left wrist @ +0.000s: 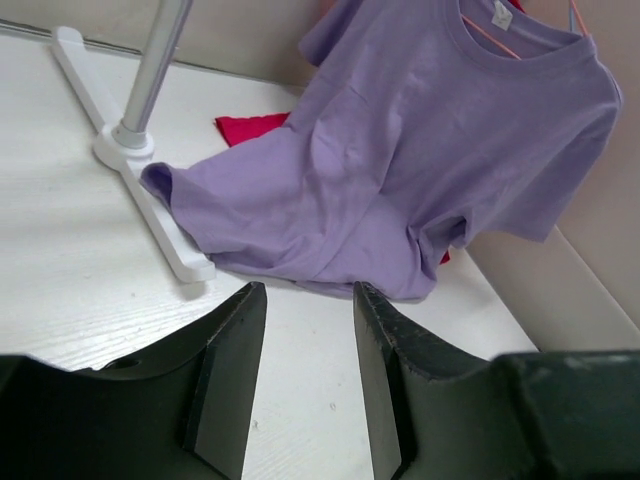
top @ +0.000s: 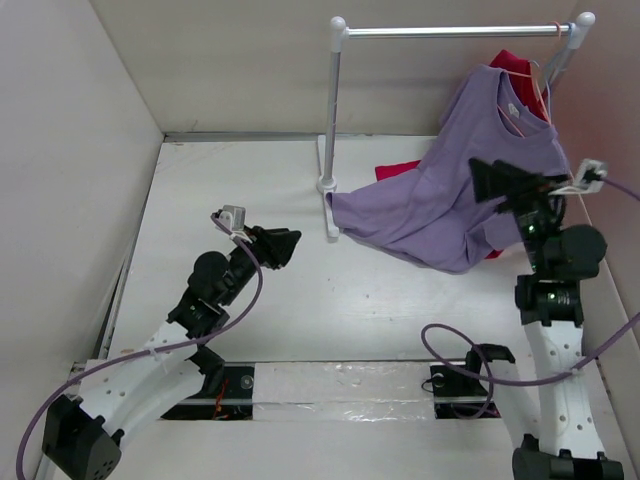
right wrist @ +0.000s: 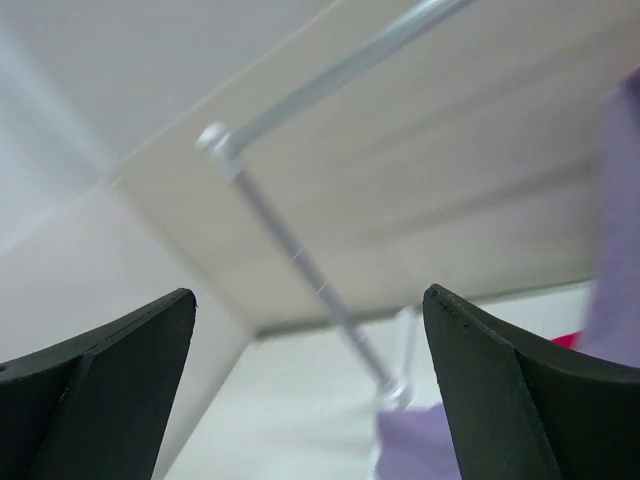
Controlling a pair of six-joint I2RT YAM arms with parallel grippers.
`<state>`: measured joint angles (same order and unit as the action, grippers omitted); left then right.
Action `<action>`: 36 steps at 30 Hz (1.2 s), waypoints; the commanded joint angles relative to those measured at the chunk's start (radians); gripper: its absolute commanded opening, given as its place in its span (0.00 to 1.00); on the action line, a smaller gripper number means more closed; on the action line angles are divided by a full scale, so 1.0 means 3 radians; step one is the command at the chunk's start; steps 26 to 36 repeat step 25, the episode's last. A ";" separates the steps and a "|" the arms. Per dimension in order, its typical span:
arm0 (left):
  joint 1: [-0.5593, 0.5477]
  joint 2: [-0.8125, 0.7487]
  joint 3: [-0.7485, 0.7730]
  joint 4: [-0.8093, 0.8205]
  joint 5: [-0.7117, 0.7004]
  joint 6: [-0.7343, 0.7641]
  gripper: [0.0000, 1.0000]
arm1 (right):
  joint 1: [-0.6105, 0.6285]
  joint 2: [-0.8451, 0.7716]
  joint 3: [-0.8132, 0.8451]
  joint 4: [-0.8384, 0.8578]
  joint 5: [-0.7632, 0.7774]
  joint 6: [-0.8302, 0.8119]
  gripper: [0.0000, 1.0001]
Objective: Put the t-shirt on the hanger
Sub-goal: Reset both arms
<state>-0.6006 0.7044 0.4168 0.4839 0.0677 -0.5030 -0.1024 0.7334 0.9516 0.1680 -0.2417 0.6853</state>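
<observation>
Shirt [top: 450,190] is being borne by hanger [left wrist: 492,40] at far-right corner of bench [top: 350,300], so left end effector [top: 285,246] and right end effector [top: 482,178] are being held open.

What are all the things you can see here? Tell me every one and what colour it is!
t-shirt: one, light purple, hanging at the rail's right end, bottom spread on the table.
hanger: one, pink wire, inside the t-shirt's neck.
red cloth: one that I can tell, red, peeking out behind the t-shirt.
rail stand: one, white with a silver bar, at the back.
table: one, white.
left arm, right arm: two, black and white, near edge.
left fingers: two, black, open, empty.
right fingers: two, black, open, empty.
</observation>
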 commanded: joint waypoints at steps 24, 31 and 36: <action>-0.0002 -0.2486 -0.0265 -0.1874 -0.0870 -0.0599 0.44 | 0.1569 -0.2368 -0.1842 -0.0760 -0.0943 -0.0050 1.00; -0.0002 -0.2385 -0.0234 -0.1874 -0.0870 -0.0594 0.46 | 0.1599 -0.2368 -0.1853 -0.0749 -0.0958 -0.0045 1.00; -0.0002 -0.2385 -0.0234 -0.1874 -0.0870 -0.0594 0.46 | 0.1599 -0.2368 -0.1853 -0.0749 -0.0958 -0.0045 1.00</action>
